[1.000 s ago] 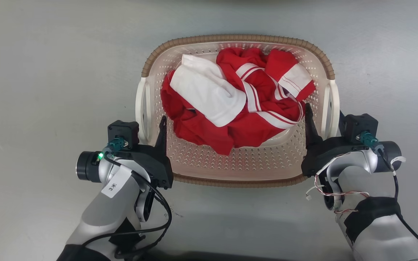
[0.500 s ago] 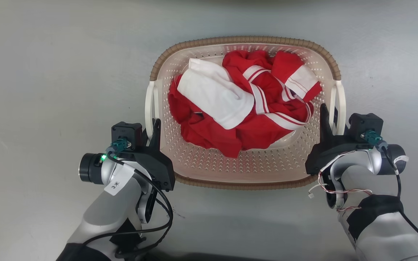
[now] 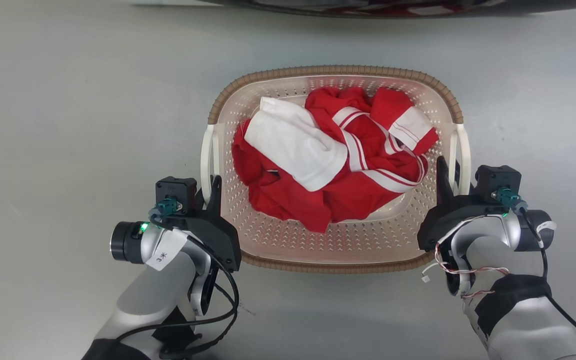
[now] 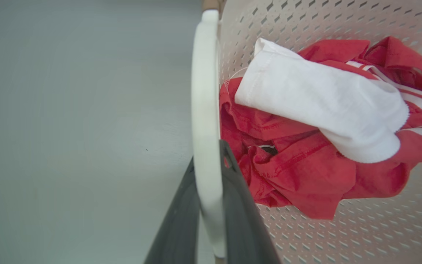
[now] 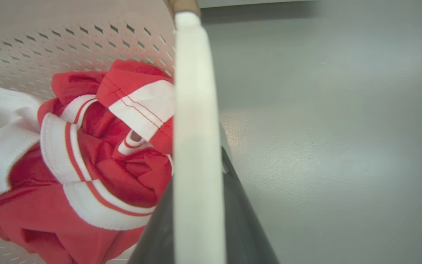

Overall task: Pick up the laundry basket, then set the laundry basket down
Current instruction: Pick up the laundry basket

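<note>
At either side of the laundry basket (image 3: 335,246), the grippers sat astride its white handles. A second earlier the inner finger of each had stood well inside the basket's walls. Half a second before this moment those fingers had drawn outward against the handles, and they stayed there.

The left gripper (image 3: 209,182) was closed on the left handle (image 3: 207,150). Its wrist view showed the handle (image 4: 204,110) running up between the two dark fingers (image 4: 238,205), pressed from both sides. The right gripper (image 3: 452,172) gripped the right handle (image 3: 464,150) the same way, the white bar (image 5: 195,128) filling the gap between its fingers (image 5: 240,220).

The whole head view had slid since the previous frame, bringing a dark edge (image 3: 393,7) into sight beyond the basket's far rim, so the camera had moved rather than the load. The basket lay between the two arms over the grey floor (image 3: 68,125). Whether it had left that floor could not be told.

Inside it, the red clothes (image 3: 338,200) and the white garment (image 3: 293,145) had kept their heap. With both handles clamped, the grasp looked complete and the lift seemed either just starting or next. The set-down was not yet done.
</note>
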Controlling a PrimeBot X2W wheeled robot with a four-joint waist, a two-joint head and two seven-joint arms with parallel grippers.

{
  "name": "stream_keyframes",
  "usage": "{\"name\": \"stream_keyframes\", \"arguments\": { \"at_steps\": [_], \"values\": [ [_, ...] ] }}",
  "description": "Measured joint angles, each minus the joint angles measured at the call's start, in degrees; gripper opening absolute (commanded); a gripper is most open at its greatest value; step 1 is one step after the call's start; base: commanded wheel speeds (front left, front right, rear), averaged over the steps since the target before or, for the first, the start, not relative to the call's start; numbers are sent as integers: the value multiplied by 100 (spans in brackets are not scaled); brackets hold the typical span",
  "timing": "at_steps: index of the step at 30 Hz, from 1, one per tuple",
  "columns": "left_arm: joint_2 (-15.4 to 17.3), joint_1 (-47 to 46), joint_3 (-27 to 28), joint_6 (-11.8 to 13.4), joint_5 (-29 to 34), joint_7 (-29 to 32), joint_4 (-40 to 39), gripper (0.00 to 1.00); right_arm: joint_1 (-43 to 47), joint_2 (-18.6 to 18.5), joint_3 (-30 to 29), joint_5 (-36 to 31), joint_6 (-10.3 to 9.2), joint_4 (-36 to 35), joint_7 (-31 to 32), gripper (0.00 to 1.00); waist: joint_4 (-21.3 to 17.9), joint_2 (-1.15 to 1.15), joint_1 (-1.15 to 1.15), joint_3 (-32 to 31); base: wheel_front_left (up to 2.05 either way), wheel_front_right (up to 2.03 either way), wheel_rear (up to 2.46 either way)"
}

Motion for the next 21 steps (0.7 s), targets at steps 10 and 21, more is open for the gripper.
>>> {"name": "stream_keyframes", "arguments": {
  "at_steps": [10,21],
  "values": [
    [-7,154,-243,42,-268,2,181,0,179,4,350,387,-7,212,0,0,-20,0,0,-594,0,0,0],
    [-10,532,-509,43,-522,236,415,0,600,24,906,994,-8,364,134,0,-74,0,-2,-1382,0,0,0]
  ]
}}
